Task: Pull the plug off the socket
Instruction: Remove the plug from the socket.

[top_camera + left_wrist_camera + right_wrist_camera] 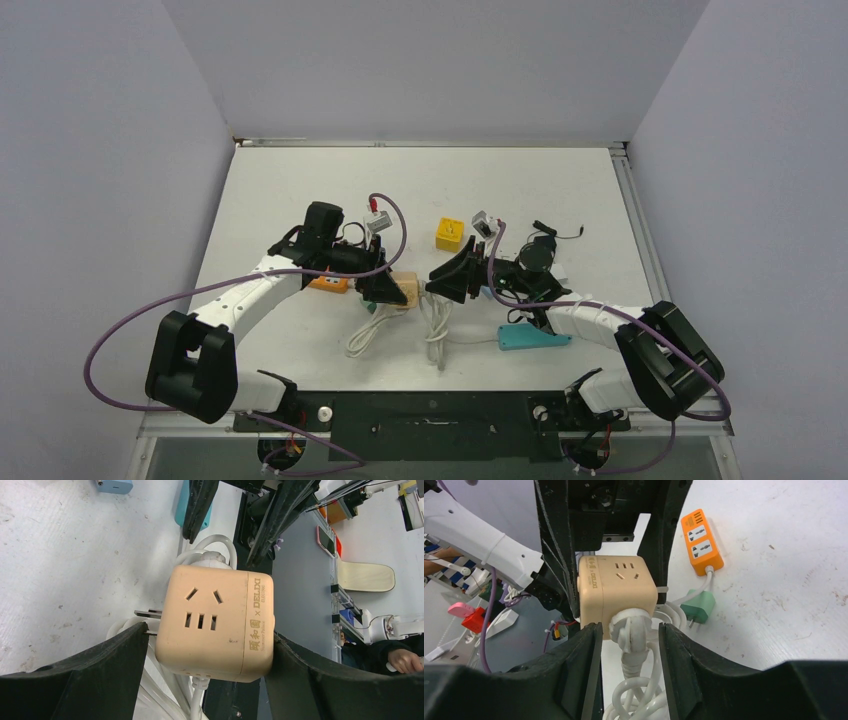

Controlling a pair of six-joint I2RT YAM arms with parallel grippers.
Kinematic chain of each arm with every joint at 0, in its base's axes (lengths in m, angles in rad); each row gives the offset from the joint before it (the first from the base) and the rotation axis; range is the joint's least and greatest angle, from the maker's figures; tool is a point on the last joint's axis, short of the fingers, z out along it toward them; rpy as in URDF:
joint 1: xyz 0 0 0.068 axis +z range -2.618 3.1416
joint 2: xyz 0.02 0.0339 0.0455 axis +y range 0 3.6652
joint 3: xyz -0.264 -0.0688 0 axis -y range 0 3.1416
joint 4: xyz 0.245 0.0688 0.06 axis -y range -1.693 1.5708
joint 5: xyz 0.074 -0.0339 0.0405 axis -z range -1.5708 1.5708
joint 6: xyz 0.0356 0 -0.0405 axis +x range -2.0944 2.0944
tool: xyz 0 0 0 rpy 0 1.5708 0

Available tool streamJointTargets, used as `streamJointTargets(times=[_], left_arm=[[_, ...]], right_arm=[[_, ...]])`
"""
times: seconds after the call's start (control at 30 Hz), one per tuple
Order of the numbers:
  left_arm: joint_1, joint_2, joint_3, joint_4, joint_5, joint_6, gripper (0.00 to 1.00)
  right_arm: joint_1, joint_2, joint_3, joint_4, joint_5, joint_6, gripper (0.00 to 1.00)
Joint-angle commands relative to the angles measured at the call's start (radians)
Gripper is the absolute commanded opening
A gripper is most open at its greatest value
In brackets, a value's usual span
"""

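A beige cube socket (215, 622) is held between my left gripper's (210, 636) two black fingers, which press on its sides. In the top view the cube (406, 290) is near the table's middle, with my left gripper (385, 290) on its left. A white plug (631, 627) with a thick white cord sits in the cube's (616, 587) right face. My right gripper (630, 630) is open with one finger on each side of the plug and a small gap on both sides. In the top view it (440, 282) is just right of the cube.
An orange power strip (703, 540) lies to the left of the cube, its green plug (699, 607) loose on the table. Coiled white cords (400, 330) lie toward the near edge. A yellow cube (450, 234) and a teal object (535, 338) are nearby.
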Motion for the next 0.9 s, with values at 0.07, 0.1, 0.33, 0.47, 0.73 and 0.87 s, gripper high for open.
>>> streamJointTargets(times=[0.07, 0.1, 0.33, 0.47, 0.73, 0.87], left_arm=[[0.003, -0.031, 0.063, 0.02, 0.119, 0.005, 0.0], [0.003, -0.034, 0.063, 0.019, 0.12, 0.006, 0.0], [0.023, -0.053, 0.064, 0.024, 0.117, 0.009, 0.0], [0.029, -0.056, 0.06, 0.035, 0.114, 0.002, 0.0], [0.029, -0.055, 0.056, 0.041, 0.113, -0.002, 0.0], [0.029, -0.053, 0.056, 0.042, 0.114, -0.004, 0.0]], right_arm=[[-0.002, 0.001, 0.063, 0.011, -0.086, -0.038, 0.42], [-0.002, 0.004, 0.062, 0.006, -0.083, -0.042, 0.41], [-0.002, 0.019, 0.084, -0.09, -0.076, -0.11, 0.4], [0.002, 0.032, 0.091, -0.091, -0.095, -0.111, 0.39], [0.029, 0.051, 0.112, -0.122, -0.113, -0.136, 0.35], [0.042, 0.058, 0.119, -0.136, -0.113, -0.147, 0.29]])
